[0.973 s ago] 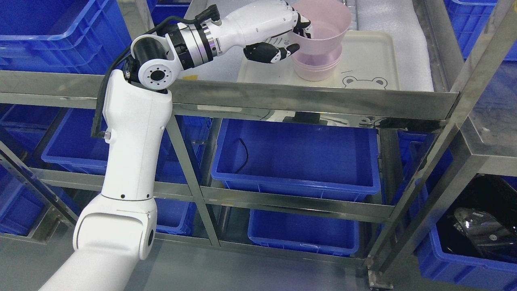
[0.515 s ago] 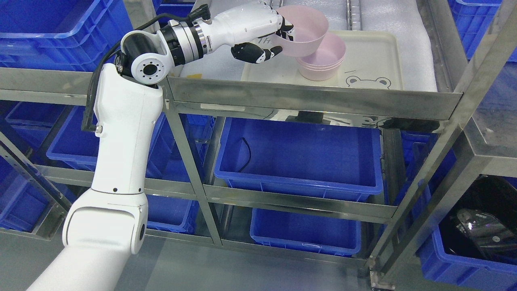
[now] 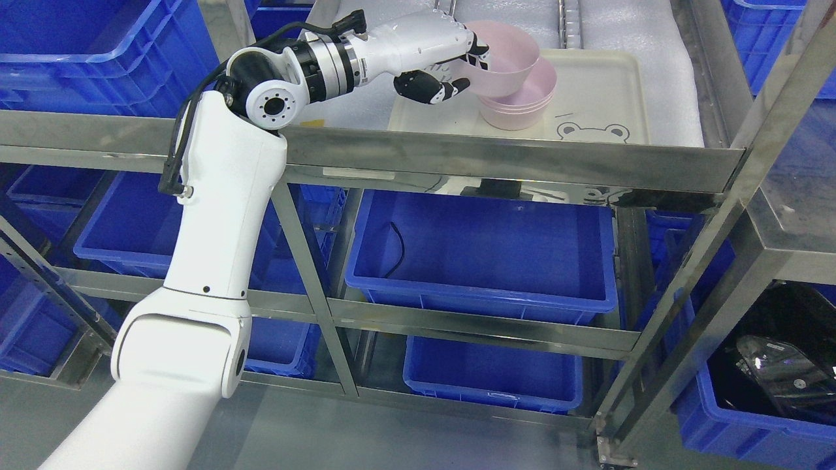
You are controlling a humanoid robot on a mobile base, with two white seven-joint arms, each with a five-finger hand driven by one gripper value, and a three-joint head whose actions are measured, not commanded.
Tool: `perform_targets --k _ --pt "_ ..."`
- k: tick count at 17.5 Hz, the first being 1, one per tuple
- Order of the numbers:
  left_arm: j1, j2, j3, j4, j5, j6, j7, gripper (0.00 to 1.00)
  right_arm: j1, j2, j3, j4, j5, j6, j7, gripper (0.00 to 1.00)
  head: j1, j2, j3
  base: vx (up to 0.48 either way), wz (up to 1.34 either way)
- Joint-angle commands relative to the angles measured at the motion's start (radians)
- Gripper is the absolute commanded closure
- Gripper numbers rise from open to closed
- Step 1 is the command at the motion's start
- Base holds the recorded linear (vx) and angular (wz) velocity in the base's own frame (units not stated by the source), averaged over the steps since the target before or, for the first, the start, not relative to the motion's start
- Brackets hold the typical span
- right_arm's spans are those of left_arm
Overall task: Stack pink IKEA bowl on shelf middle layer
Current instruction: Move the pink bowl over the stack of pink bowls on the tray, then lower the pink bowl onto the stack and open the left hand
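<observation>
1. The pink round plastic bowl [image 3: 506, 60] is held up over the left part of the cream rectangular plastic tray [image 3: 601, 98], on the steel shelf [image 3: 509, 160] layer lined with white foam.
2. The bowl is tilted: its mouth faces up and towards the tray's right side, and its axis from base to mouth leans the same way. Its low right rim overlaps the stack of pink plastic bowls [image 3: 522, 104]; whether the two touch cannot be told.
3. The stack stands upright on the tray, mouths up, left of the bear face printed at the tray's front edge.
4. The left hand [image 3: 444, 62], white with black fingertips, is clamped on the bowl's left rim, at the tray's left edge. The fingers [image 3: 480, 49] hook over the rim from above and the thumb [image 3: 434, 88] presses the outer wall from below.
5. The left arm rises from the lower left and bends over the shelf's front rail.
6. Below the tray's layer sits a blue rectangular plastic crate [image 3: 483, 258].
</observation>
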Motion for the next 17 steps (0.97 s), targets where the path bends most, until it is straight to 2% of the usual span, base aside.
perform_targets --k 1,10,17 --pt "-0.021 -0.043 -0.047 0.15 -0.034 -0.002 0.008 0.96 0.015 -0.017 0.0 -0.017 0.0 0.0 0.0 0.0 0.0 0.0 0.0 0.0 0.0" --pt "-0.079 -0.048 -0.066 0.229 -0.124 0.005 0.097 0.96 0.015 -0.017 0.0 -0.017 0.001 0.0 0.0 0.0 0.0 0.0 0.0 0.0 0.0" --pt "-0.085 -0.053 -0.067 0.274 -0.124 0.018 0.121 0.95 0.015 -0.017 0.0 -0.017 0.0 0.0 0.0 0.0 0.0 0.0 0.0 0.0 0.0"
